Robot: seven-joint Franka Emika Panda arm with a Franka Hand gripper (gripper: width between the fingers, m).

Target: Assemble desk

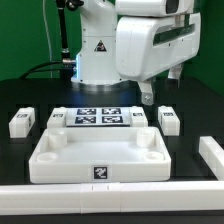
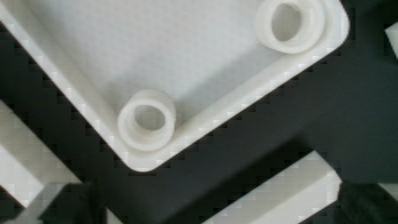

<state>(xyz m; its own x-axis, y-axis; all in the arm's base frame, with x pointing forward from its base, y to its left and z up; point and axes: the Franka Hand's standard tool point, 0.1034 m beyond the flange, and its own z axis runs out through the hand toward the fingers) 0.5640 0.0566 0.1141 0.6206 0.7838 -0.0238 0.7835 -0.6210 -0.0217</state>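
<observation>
The desk tabletop (image 1: 100, 152) lies in the middle of the black table, rim up, with round sockets in its corners. Four blocky legs with tags lie behind it: two to the exterior view's left (image 1: 22, 122) (image 1: 55, 118) and two to its right (image 1: 138, 116) (image 1: 168, 120). My gripper (image 1: 158, 90) hangs near the tabletop's front right corner, open and holding nothing. The wrist view looks down on the tabletop (image 2: 169, 60) and two of its sockets (image 2: 146, 118) (image 2: 285, 25). My fingers barely show in that view.
The marker board (image 1: 100, 117) lies flat behind the tabletop, between the legs. A long white bar (image 1: 100, 195) runs along the front, and another bar (image 1: 212, 155) stands at the right. In the wrist view a white piece (image 2: 294, 185) lies just past the tabletop's rim.
</observation>
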